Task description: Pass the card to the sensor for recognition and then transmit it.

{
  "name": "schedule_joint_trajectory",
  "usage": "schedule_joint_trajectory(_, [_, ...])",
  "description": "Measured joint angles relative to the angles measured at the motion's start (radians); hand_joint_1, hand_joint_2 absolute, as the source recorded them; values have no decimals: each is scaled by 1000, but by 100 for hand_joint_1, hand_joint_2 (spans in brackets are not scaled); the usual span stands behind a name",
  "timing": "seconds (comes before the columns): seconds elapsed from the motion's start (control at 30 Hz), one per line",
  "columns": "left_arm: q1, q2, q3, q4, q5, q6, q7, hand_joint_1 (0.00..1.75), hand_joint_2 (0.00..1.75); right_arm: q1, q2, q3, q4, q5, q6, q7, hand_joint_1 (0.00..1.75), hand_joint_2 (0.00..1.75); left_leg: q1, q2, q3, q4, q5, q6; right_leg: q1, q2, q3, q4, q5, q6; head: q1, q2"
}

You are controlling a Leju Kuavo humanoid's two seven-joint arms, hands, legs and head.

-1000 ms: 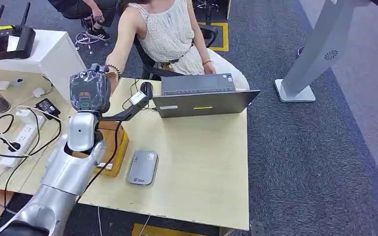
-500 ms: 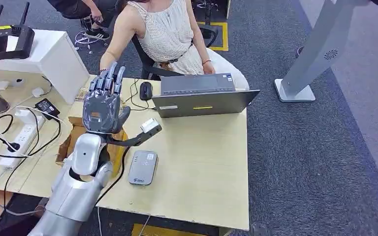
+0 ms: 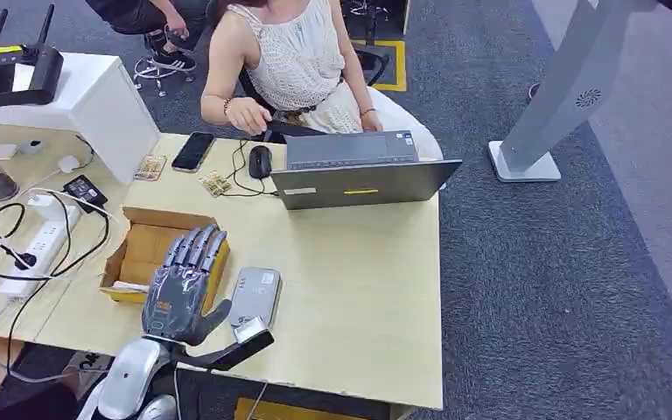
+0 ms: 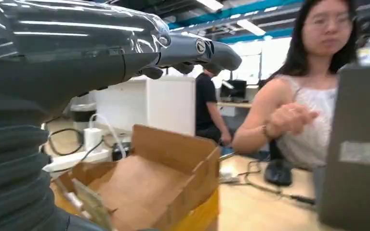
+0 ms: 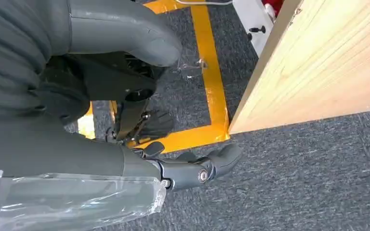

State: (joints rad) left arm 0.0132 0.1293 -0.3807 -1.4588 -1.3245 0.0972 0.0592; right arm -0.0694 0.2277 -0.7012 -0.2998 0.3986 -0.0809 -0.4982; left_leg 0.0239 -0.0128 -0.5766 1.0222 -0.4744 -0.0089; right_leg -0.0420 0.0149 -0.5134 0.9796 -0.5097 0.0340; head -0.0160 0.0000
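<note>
Left hand spread, empty, above pale wooden desk (grey carpet around).

Pale matt wood table; brown cardboard box; glossy plastic left hand

Desk clutter and a seated person, office floor around.
Wooden table; open laptop at far edge, black mouse just left of it, cable trailing. Dark phone near far left corner. Person seated behind laptop, one hand raised over table edge. White power strip with black cables on left. White cabinet with black controller on top. Grey stand base on carpet, right.
</note>
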Motion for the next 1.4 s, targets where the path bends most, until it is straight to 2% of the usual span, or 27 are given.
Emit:
schedule_joint_trajectory(0.23, [15,14,32,1,-5,-26,18,0,175,0,-1,-17,-4,10,2,5,0,175,0,0,0,0,0,0,0,0,0,0,0,0,0,0])
schedule_joint_trajectory(0.43, [41,23,36,1,-15,-54,57,0,175,0,-2,-31,-5,17,2,5,0,175,0,0,0,0,0,0,0,0,0,0,0,0,0,0])
schedule_joint_trajectory(0.9, [74,35,58,-1,-21,-60,124,0,175,0,-3,-62,-11,36,4,8,0,175,0,0,0,0,0,0,0,0,0,0,0,0,0,0])
schedule_joint_trajectory(1.17, [74,40,144,0,-14,-59,146,0,175,-1,-3,-67,-11,61,5,16,0,175,0,0,0,0,0,0,0,0,0,0,0,0,0,0])
schedule_joint_trajectory(1.4, [64,40,173,11,-13,-71,145,0,175,-6,-3,-67,-11,71,6,19,0,175,0,0,0,0,0,0,0,0,0,0,0,0,0,0])
